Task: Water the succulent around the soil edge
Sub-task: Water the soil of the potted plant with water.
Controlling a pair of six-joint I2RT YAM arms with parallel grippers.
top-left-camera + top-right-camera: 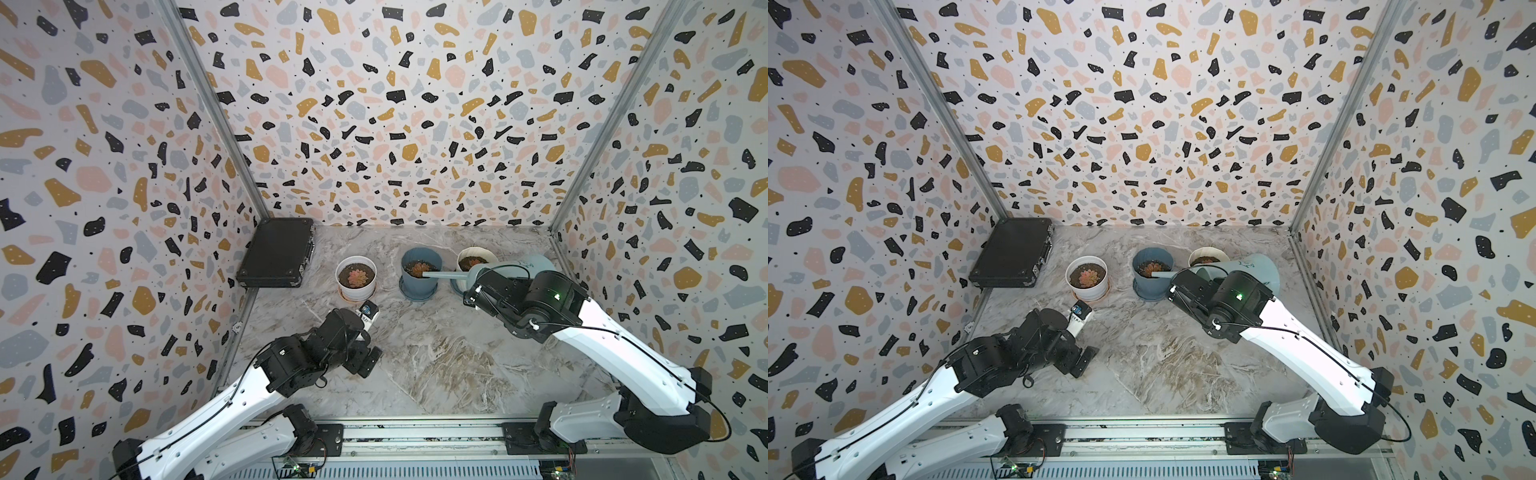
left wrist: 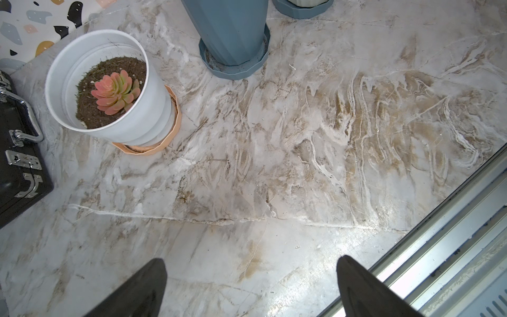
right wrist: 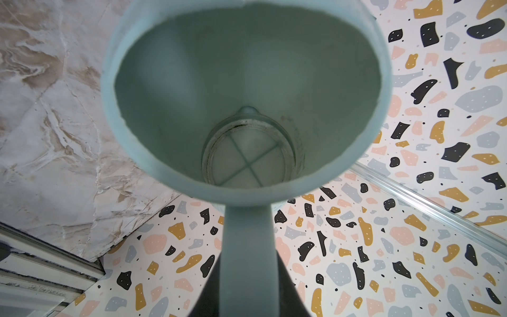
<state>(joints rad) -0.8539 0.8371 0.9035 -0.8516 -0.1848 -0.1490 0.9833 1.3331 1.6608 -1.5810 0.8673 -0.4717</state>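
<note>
The marble table (image 1: 436,357) fills the floor of the terrazzo-walled booth, and a black case (image 1: 276,253) lies flat at its far left corner. Along the far side stand three pots in a row: a white pot (image 1: 356,277) on a peach saucer (image 2: 164,142) at the left, a blue pot (image 1: 420,272) on a blue saucer in the middle, and a cream pot (image 1: 472,259) at the right, partly hidden. The can (image 1: 525,266), pale blue, hangs tipped over on the right above the cream pot, its spout (image 1: 444,274) reaching left over the blue pot's rim to the soil beside the succulent (image 1: 417,267) there. The right gripper (image 3: 247,299) is clamped on the can's handle (image 3: 248,247); the right wrist view looks straight into the can's open mouth, and no water shows inside. The left gripper (image 2: 251,285) hovers over bare table near the white pot, its jaws spread wide with nothing between them. A pink succulent (image 2: 116,92) sits in the white pot's dark soil.
</note>
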